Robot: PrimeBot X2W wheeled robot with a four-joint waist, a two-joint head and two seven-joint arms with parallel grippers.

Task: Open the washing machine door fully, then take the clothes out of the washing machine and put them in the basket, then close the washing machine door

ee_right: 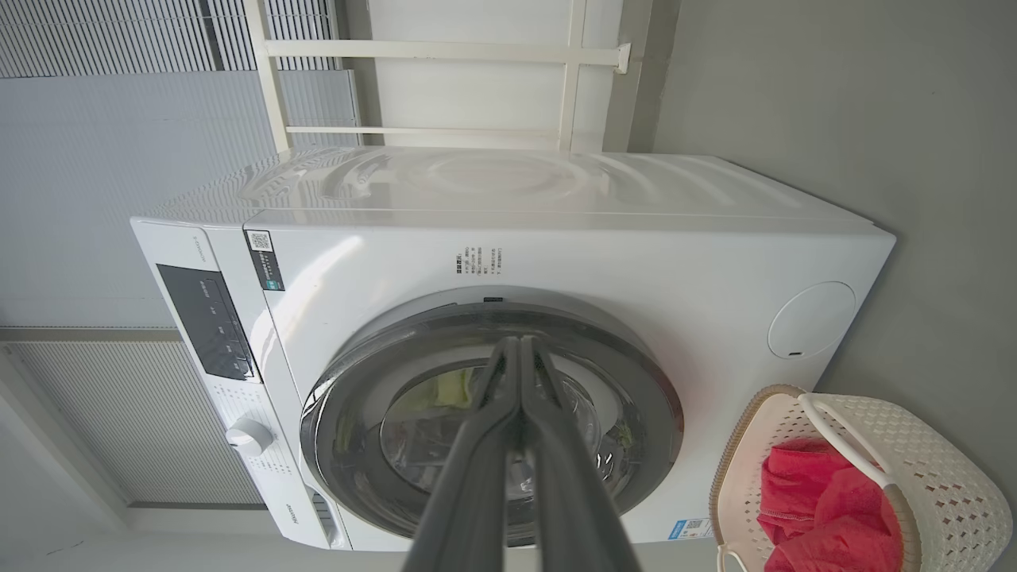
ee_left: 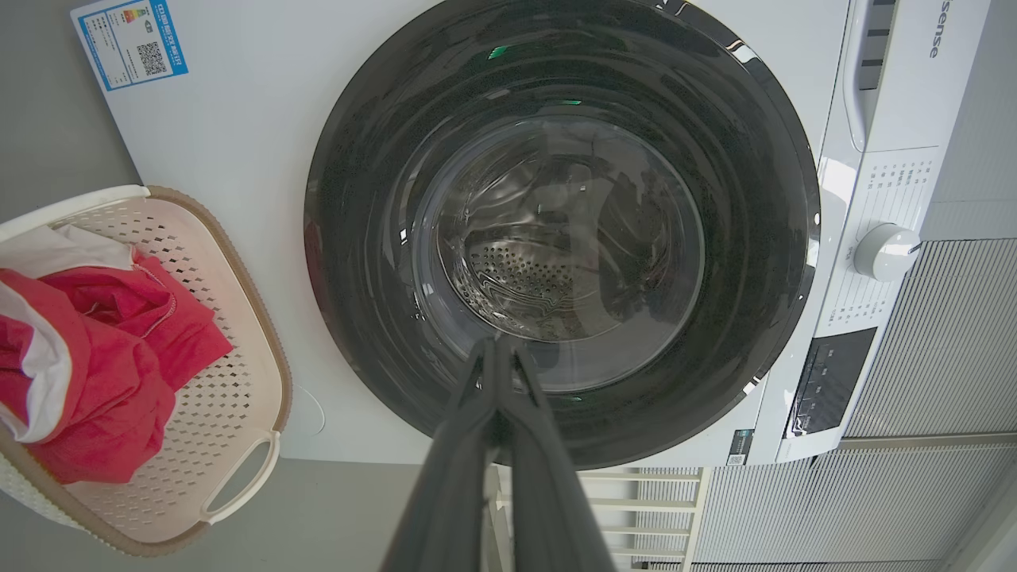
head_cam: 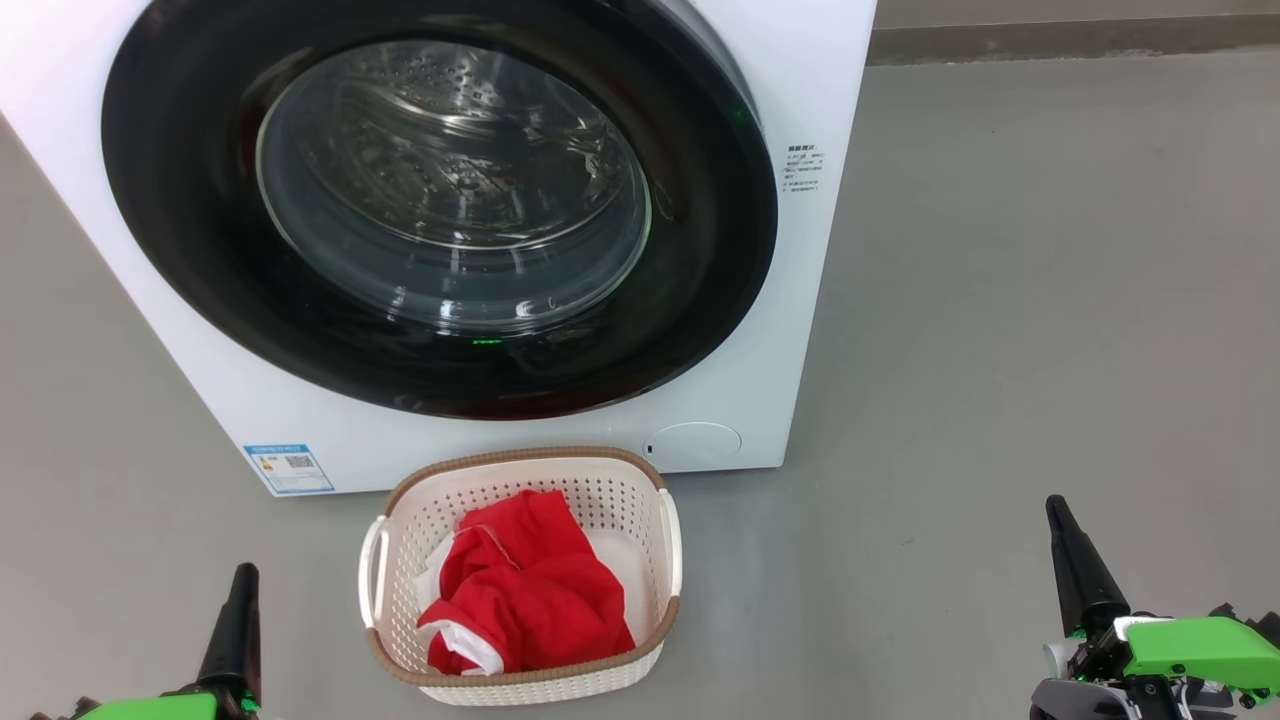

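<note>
While left tool (ee_left: 494,349) and right tool (ee_right: 520,343) are closed, clothes (head_cam: 530,590) crumple in perforated basket (head_cam: 605,492).

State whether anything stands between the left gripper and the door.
Nothing visible does. The left gripper points straight at the door, with open space between; the basket sits off to one side.

Door (head_cam: 440,205) shut, red clothes (head_cam: 530,590) in basket (head_cam: 520,470)

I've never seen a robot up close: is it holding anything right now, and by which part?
Nothing. The left gripper and right gripper are both shut with nothing between their fingers; the clothes lie in the basket.
</note>
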